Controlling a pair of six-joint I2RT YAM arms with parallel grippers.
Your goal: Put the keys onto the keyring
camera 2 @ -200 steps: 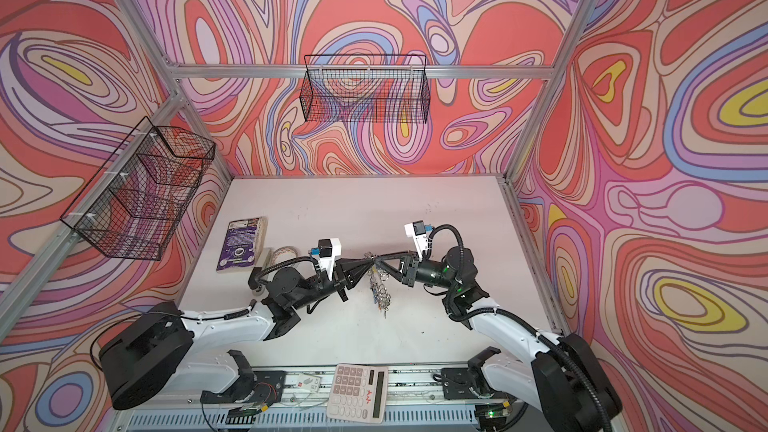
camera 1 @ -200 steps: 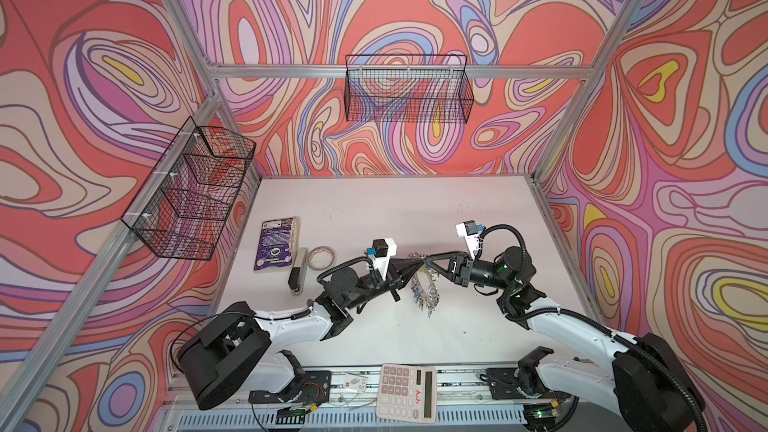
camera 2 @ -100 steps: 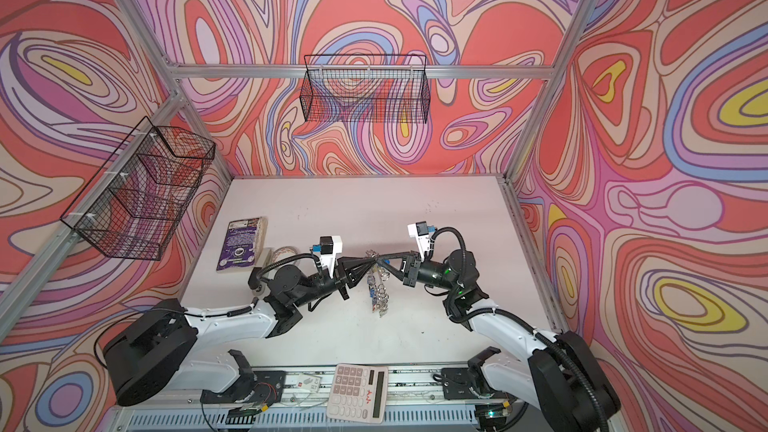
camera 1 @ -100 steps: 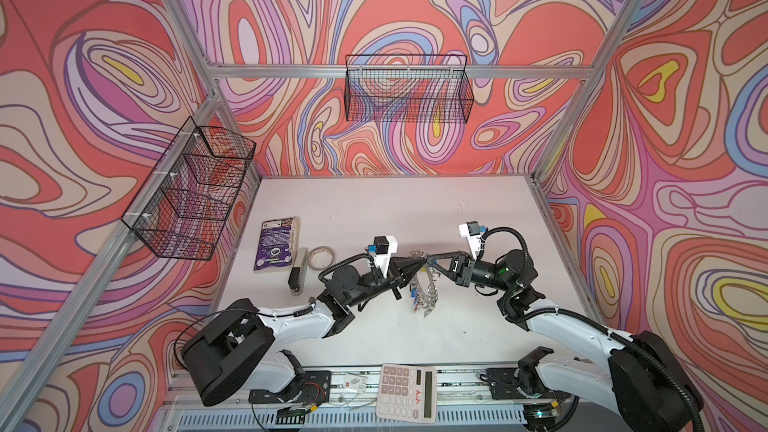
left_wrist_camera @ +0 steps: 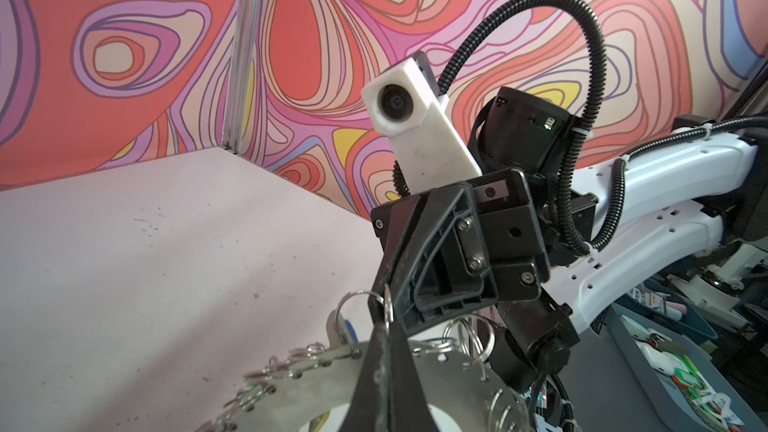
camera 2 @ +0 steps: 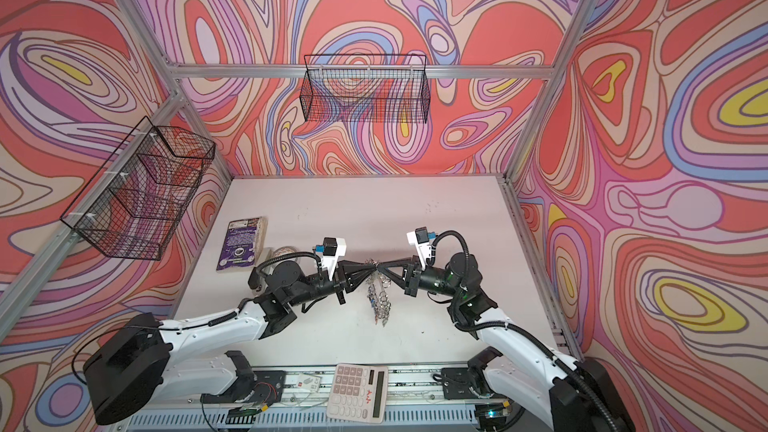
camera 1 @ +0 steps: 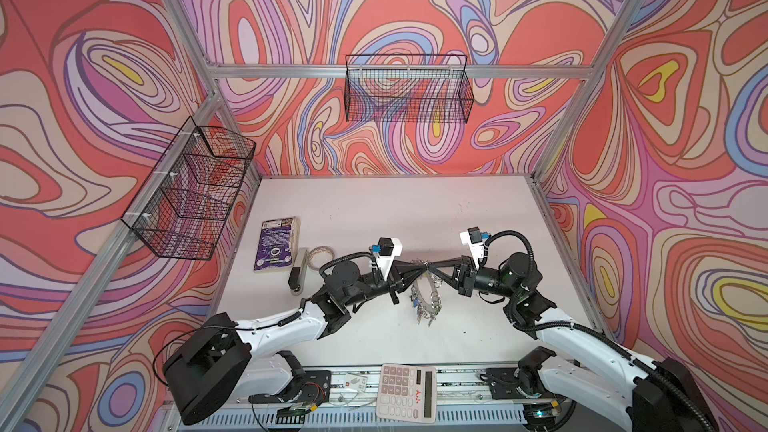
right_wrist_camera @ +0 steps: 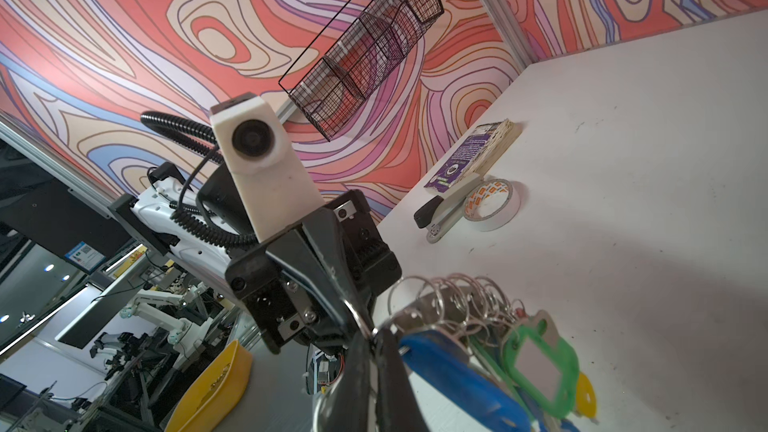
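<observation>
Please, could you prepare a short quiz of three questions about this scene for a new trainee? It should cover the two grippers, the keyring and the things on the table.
1. True or false: the right gripper stands wide open.
2. Which thing lies right beside the tape roll? A the calculator; B the stapler; C a wire basket.
3. Fill in: in the right wrist view, the plastic tag nearest the right gripper's tips is ____.
Key: 1 false: it is shut on a small split ring, tip to tip with the left gripper, which is shut on the keyring. 2 B. 3 blue.
</observation>
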